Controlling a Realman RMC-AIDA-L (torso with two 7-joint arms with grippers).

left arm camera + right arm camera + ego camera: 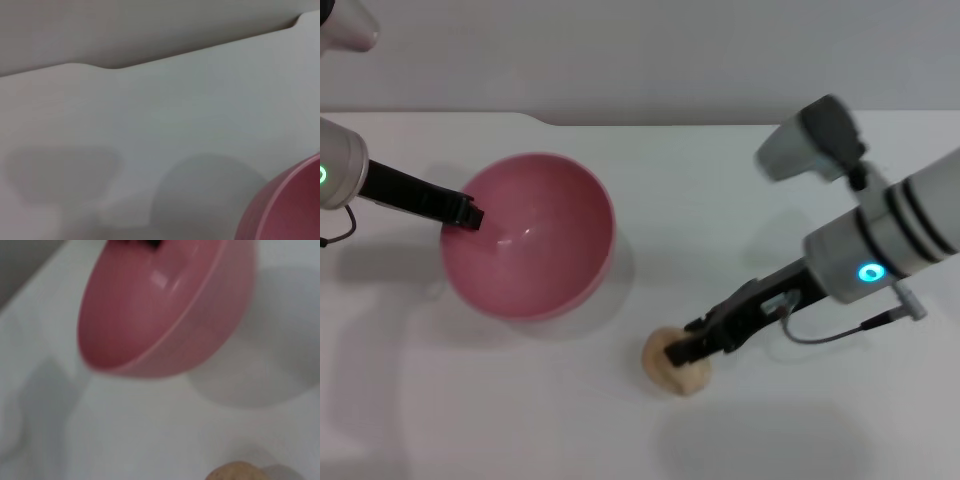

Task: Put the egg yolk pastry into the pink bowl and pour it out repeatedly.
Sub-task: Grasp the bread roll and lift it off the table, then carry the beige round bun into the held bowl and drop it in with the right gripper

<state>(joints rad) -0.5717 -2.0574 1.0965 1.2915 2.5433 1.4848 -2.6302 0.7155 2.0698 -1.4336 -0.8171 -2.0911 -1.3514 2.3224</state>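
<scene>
The pink bowl is at the centre left of the table, tilted with its opening turned up. My left gripper is shut on its left rim and holds it. Part of the bowl shows in the left wrist view, and the right wrist view shows it with a shadow beneath. The egg yolk pastry is held above the table in front and to the right of the bowl. My right gripper is down on the pastry's top and closed around it. The pastry's edge shows in the right wrist view.
The white table ends at a back edge with a small step behind the bowl. Nothing else stands on it.
</scene>
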